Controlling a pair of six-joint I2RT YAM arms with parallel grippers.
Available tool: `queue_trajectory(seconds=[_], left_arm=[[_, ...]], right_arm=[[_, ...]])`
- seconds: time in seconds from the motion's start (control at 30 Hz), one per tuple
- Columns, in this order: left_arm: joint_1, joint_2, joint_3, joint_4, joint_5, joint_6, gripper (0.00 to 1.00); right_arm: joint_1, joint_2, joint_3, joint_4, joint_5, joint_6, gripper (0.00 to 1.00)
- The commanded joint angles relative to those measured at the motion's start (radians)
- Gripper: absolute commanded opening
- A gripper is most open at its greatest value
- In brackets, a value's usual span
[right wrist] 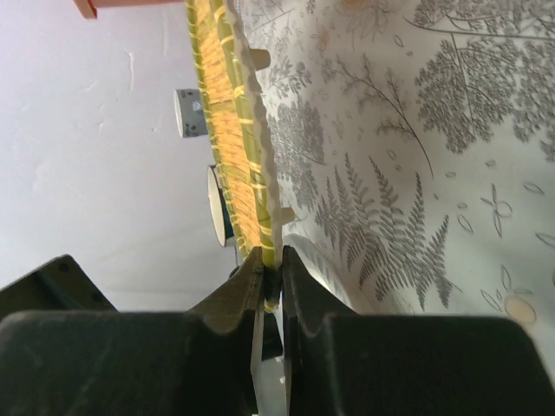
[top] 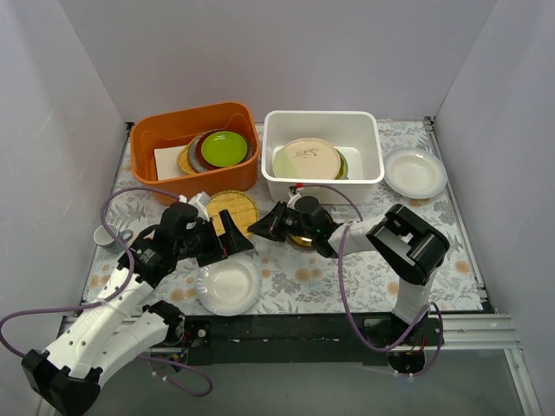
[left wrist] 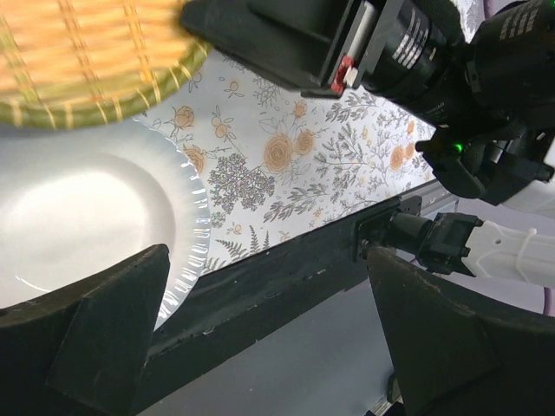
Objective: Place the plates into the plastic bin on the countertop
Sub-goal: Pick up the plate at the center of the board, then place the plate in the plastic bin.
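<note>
The right pincer [right wrist: 270, 264] is clenched on the rim of the woven yellow plate [right wrist: 230, 147], which sits just before the orange tub [top: 204, 184]. The left pincer [left wrist: 269, 338] hangs released over a white plate [left wrist: 78, 217]. The grasp looks made, so the next move is probably to lift the plate clear and carry it over the rim of the plastic bin [top: 322, 185].

Both arms reach inward, left claw [top: 232, 240] spread wide, right claw [right wrist: 270, 282] pinched nearly closed.

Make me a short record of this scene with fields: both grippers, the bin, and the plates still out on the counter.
right gripper: shut on the rim of the woven yellow plate
left gripper: open, holding nothing, beside the front white plate
plastic bin: cream sprig plate on top inside
countertop: right white plate lies beside the bin
</note>
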Motion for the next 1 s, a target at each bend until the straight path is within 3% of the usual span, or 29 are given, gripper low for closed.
queue_trajectory(seconds=[0.0, 0.43, 0.67, 0.97], left_arm=[[0.004, -0.013, 0.06, -0.002, 0.019, -0.004, 0.98], [0.004, 0.009, 0.068, 0.066, 0.059, -0.024, 0.98], [0.004, 0.006, 0.049, 0.074, 0.054, -0.029, 0.98], [0.004, 0.05, 0.042, 0.057, 0.037, -0.006, 0.98]], right_arm=[[-0.019, -0.158, -0.011, -0.012, 0.002, -0.117, 0.01], [-0.039, -0.633, 0.004, -0.688, 0.279, -0.457, 0.01], [-0.164, -0.764, 0.062, -0.865, 0.29, -0.572, 0.01], [-0.302, -0.81, 0.117, -0.922, 0.195, -0.626, 0.01]])
